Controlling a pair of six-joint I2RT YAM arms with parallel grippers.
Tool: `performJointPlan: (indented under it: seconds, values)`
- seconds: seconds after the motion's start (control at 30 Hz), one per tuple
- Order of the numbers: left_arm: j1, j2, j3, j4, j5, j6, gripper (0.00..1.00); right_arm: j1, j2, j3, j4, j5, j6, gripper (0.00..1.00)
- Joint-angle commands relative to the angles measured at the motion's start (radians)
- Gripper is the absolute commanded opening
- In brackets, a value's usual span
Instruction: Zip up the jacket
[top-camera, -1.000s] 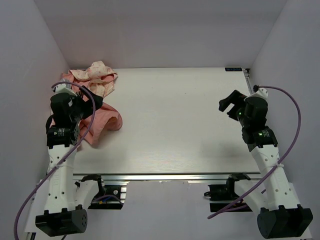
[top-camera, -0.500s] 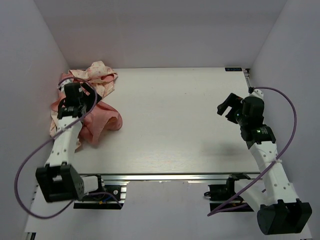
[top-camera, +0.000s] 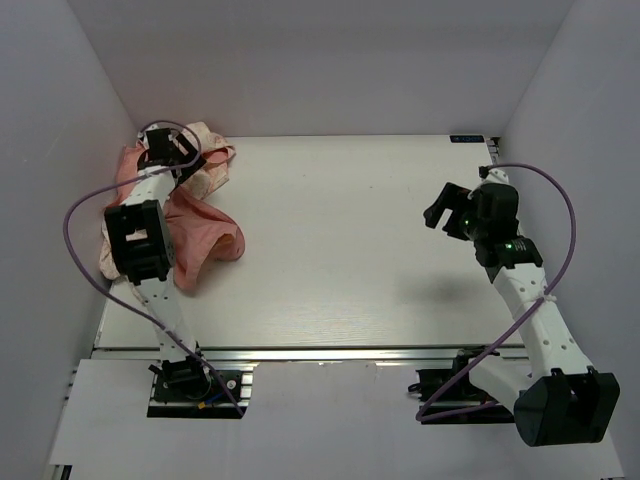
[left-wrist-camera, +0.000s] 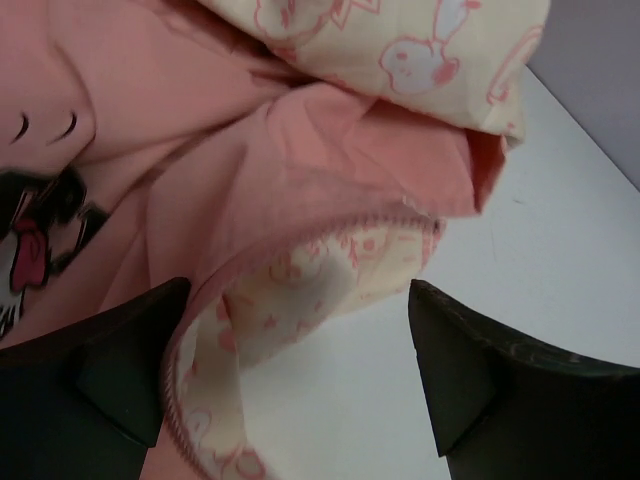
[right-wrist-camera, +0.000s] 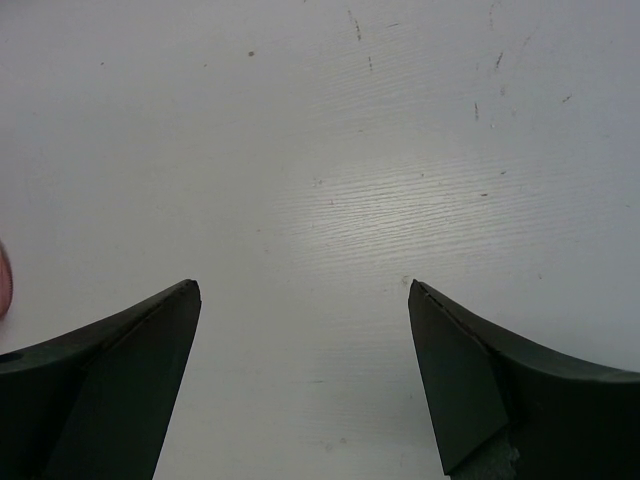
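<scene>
The jacket (top-camera: 208, 238) lies crumpled at the table's far left corner, salmon-pink lining up, with cream printed fabric (top-camera: 207, 166) at the back. My left gripper (top-camera: 172, 150) is open just above the heap's far part. In the left wrist view (left-wrist-camera: 300, 370) its jaws stand wide apart around a fold of the jacket (left-wrist-camera: 330, 270), without holding it. A pink zipper edge (left-wrist-camera: 178, 405) runs by the left finger (left-wrist-camera: 100, 370). My right gripper (top-camera: 438, 205) is open and empty over bare table at the right, and it shows the same in its own wrist view (right-wrist-camera: 300, 370).
The white table (top-camera: 350, 250) is boxed in by white walls at the left, back and right. The jacket lies close to the left wall. A sliver of pink (right-wrist-camera: 3, 280) shows at the left edge of the right wrist view.
My left arm has stretched out away from the base to the far left corner, over the jacket's far part. My right gripper has shifted slightly left and down.
</scene>
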Motion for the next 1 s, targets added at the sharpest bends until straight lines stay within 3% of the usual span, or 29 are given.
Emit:
performJointPlan:
  seconds: [0.0,0.07,0.1,0.2,0.23,0.4,0.43,0.53,0.57,0.63,0.67,0.8,0.97]
  values:
    - [0.005,0.087,0.134,-0.085,-0.047,0.055,0.98,-0.004,0.016,0.033,0.05,0.018,-0.028,0.89]
    - [0.005,0.143,0.183,-0.093,-0.033,0.055,0.93,-0.004,0.029,0.039,0.052,0.037,-0.031,0.9]
    - [0.004,0.151,0.187,-0.086,-0.027,0.053,0.64,-0.004,0.039,0.046,0.047,0.052,-0.032,0.89]
    - [0.002,0.153,0.167,-0.055,-0.009,0.032,0.08,-0.003,0.052,0.068,0.038,0.08,-0.037,0.89]
    - [0.002,0.147,0.158,-0.044,0.011,0.026,0.0,-0.004,0.055,0.072,0.039,0.086,-0.037,0.9]
    - [-0.045,0.05,0.041,0.093,0.15,0.044,0.0,-0.004,0.041,0.066,0.038,0.077,-0.029,0.88]
    - [-0.062,0.044,0.033,0.106,0.23,0.047,0.0,-0.003,0.035,0.062,0.039,0.075,-0.028,0.88]
    - [-0.172,0.035,0.015,0.115,0.328,0.067,0.0,-0.004,0.006,0.037,0.049,0.066,-0.009,0.87]
    - [-0.27,0.035,0.006,0.123,0.335,0.069,0.0,-0.004,-0.01,0.028,0.047,0.054,-0.006,0.87]
    - [-0.358,0.042,-0.023,0.161,0.353,0.067,0.0,-0.003,-0.027,0.025,0.038,0.052,0.007,0.87]
    - [-0.44,0.047,-0.024,0.175,0.35,0.051,0.0,-0.003,-0.043,0.025,0.033,0.052,0.009,0.87]
    - [-0.594,0.065,-0.059,0.355,0.454,-0.072,0.0,-0.004,-0.082,0.028,-0.01,0.045,0.012,0.87]
    - [-0.796,0.16,0.08,0.381,0.478,-0.137,0.0,-0.004,-0.128,0.019,-0.048,0.032,0.026,0.87]
